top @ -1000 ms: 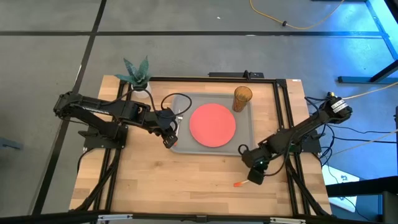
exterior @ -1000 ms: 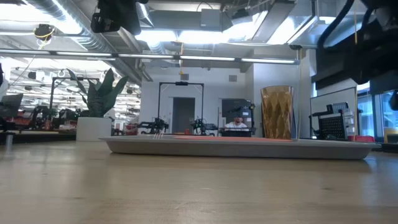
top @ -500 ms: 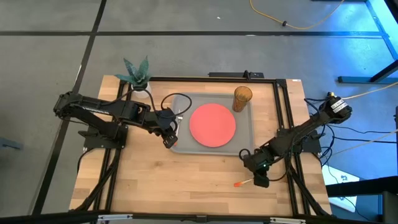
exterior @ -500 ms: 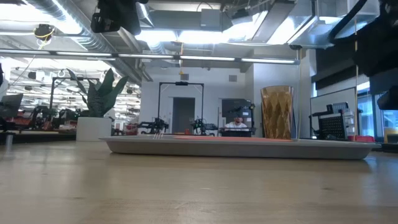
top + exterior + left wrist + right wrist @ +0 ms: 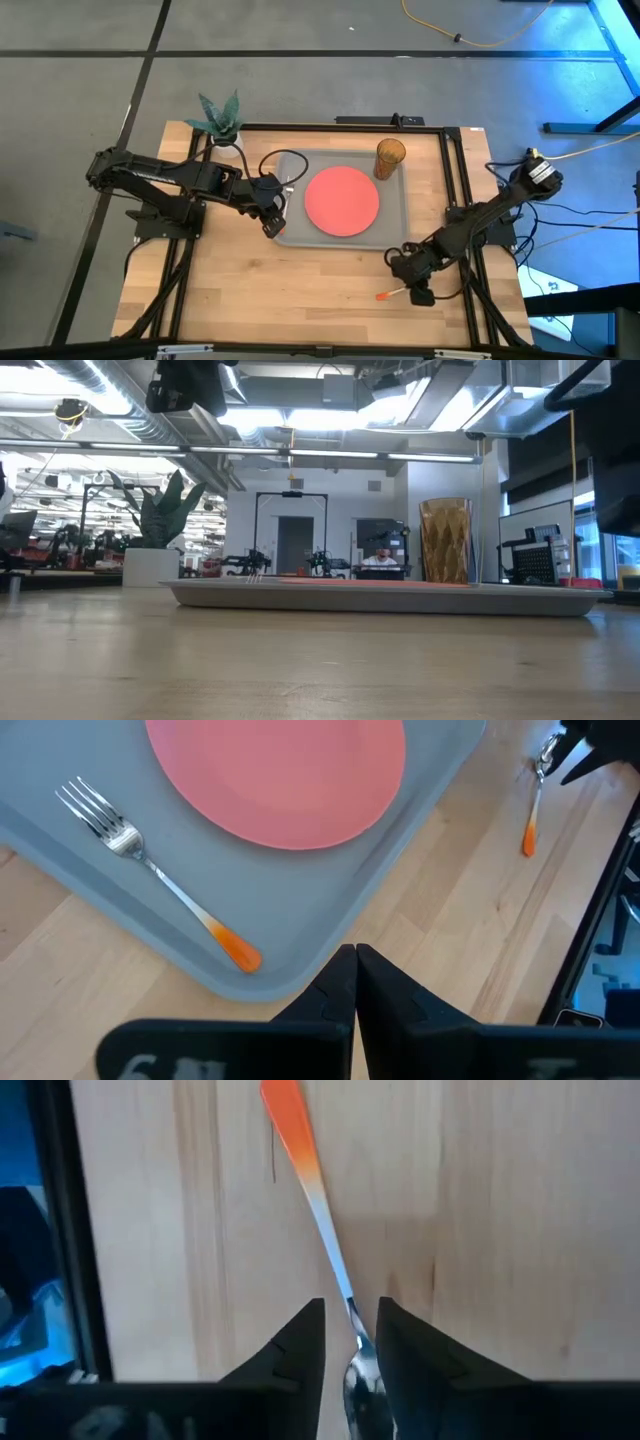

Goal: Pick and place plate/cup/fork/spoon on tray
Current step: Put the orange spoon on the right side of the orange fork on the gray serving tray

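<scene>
The grey tray point(image 5: 395, 215) holds the coral-red plate point(image 5: 342, 199), the amber cup point(image 5: 390, 158) at its far right corner, and the fork point(image 5: 150, 870) near its left edge. The spoon point(image 5: 322, 1220) lies flat on the wooden table near the tray's near right corner, with its orange handle point(image 5: 383, 295) pointing left. My right gripper point(image 5: 351, 1335) is low over it and narrowly open, one finger on each side of the spoon's neck. My left gripper point(image 5: 355, 970) is shut and empty over the tray's near left corner point(image 5: 272, 218). My right gripper's fingers point(image 5: 300, 1342) stand on either side of the spoon's neck point(image 5: 352, 1320), just above the bowl, and come from above. I cannot tell whether they touch it. The spoon lies flat on the table.
A white pot with a green plant point(image 5: 222, 125) stands at the table's far left corner. A black frame rail point(image 5: 470, 200) runs along the table's right side, close to the right arm. Bare wood lies between the tray and the table's near edge.
My right gripper has moved a little toward the table's near edge and right, along the spoon from the handle side toward the bowl end. The spoon has stayed where it was.
</scene>
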{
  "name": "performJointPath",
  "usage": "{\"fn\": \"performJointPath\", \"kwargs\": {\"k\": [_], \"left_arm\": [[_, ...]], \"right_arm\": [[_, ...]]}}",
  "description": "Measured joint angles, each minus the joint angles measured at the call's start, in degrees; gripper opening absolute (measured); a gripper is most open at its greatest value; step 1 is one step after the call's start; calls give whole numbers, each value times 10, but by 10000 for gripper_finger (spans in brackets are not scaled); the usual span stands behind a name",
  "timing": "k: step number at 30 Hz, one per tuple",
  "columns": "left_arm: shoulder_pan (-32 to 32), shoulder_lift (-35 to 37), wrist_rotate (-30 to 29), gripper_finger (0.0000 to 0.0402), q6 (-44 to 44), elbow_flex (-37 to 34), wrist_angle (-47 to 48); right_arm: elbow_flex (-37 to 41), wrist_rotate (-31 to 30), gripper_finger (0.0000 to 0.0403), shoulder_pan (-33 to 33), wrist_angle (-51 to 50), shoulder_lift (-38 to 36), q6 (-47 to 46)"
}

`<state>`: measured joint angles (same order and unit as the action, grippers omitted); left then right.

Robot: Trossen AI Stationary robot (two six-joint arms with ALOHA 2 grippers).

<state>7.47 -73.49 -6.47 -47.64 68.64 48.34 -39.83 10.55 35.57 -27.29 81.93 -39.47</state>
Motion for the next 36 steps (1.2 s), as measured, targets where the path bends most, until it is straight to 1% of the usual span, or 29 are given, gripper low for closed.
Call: {"fn": "performJointPath", "kwargs": {"k": [4,9,15,18,20,24,25,30,34,36], "left_arm": [[0,0,0,0,-1,0,0],[0,0,0,0,-2,0,0],[0,0,0,0,-2,0,0],[0,0,0,0,-2,0,0],[0,0,0,0,-2,0,0],[0,0,0,0,-2,0,0],[0,0,0,0,-2,0,0],[0,0,0,0,-2,0,0],[0,0,0,0,-2,0,0],[0,0,0,0,1,0,1]], "right_arm": [[0,0,92,6,13,30,38],[0,10,92,20,17,58,41],[-4,-3,92,32,15,89,56],[-5,-19,90,34,14,94,54],[-5,-26,77,34,14,95,67],[-3,-25,18,27,16,95,75],[-3,-24,11,25,19,96,83],[-14,0,4,5,12,100,151],[-43,18,3,-17,-26,106,219],[-57,9,2,-31,-32,108,258]]}}
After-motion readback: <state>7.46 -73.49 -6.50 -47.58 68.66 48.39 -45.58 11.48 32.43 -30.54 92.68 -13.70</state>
